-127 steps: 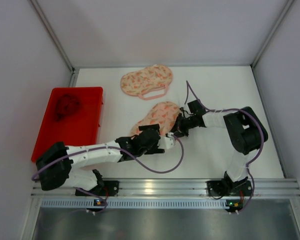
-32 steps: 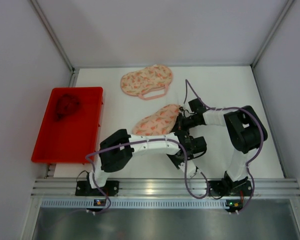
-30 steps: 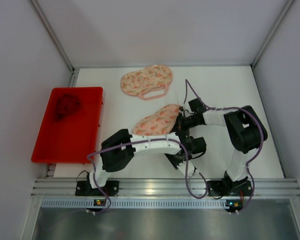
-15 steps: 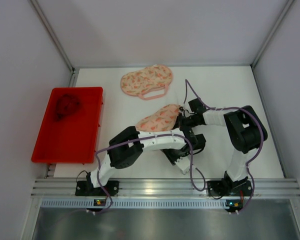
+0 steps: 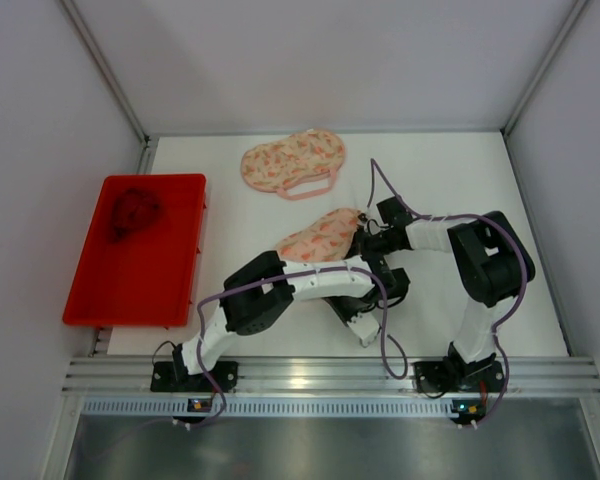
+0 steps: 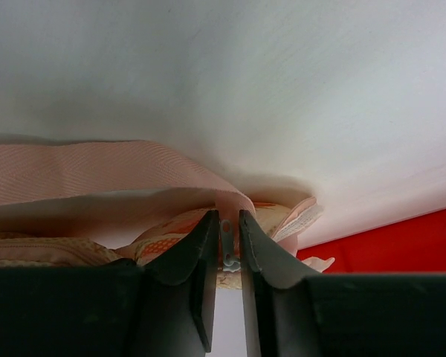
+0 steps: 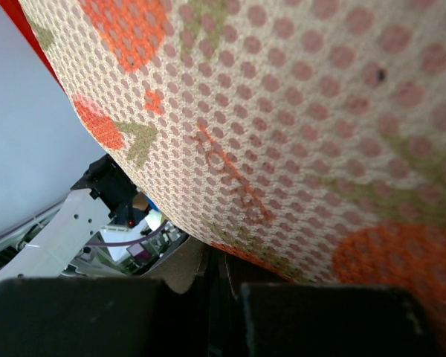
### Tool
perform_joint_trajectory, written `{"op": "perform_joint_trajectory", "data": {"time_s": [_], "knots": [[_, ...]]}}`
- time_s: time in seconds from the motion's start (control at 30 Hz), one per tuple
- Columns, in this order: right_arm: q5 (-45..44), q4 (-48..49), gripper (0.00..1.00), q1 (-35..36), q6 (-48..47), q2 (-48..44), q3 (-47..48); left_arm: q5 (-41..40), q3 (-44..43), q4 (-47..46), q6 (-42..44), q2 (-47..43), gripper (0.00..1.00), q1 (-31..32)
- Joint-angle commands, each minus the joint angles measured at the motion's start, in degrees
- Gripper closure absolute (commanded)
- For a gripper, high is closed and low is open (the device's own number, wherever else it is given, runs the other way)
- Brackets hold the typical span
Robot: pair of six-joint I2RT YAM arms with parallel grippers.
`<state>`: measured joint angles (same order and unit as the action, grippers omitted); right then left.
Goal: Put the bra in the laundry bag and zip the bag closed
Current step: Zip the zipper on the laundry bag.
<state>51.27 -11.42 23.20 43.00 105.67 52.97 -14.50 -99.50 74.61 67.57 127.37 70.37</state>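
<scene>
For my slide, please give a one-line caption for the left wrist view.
Left end effector closing around the zipper pull of the strawberry-print laundry bag.

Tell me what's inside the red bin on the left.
The red bin holds one dark red, crumpled bundle near its far end, probably fabric. The rest of its floor shows bare. Anything beneath the bundle is covered.

A white desk [image 5: 450, 180] sits enclosed by plain pale walls [image 5: 310, 60] at the back and both sides. A metal rail [image 5: 330, 378] runs along its near edge, with grey floor [image 5: 330, 450] below. Light is even.
</scene>
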Motion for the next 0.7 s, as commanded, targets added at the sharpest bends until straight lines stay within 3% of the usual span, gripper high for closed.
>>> {"op": "perform_joint_trajectory", "data": {"time_s": [0.0,0.17,0.67], "knots": [[0.42,-0.62,1.00,-0.09,-0.90,-0.02,1.43,-0.97,-0.35,3.70,0.98,-0.19,0.79,-0.50],[-0.03,-1.41,1.00,-0.79,-1.60,0.06,1.87,-0.88,1.68,3.70,0.98,-1.86,1.00,0.03],[-3.72,-7.30,1.00,-3.95,-7.67,2.61,6.26,5.89,9.41,3.62,-3.67,-8.98,1.00,7.32]]}}
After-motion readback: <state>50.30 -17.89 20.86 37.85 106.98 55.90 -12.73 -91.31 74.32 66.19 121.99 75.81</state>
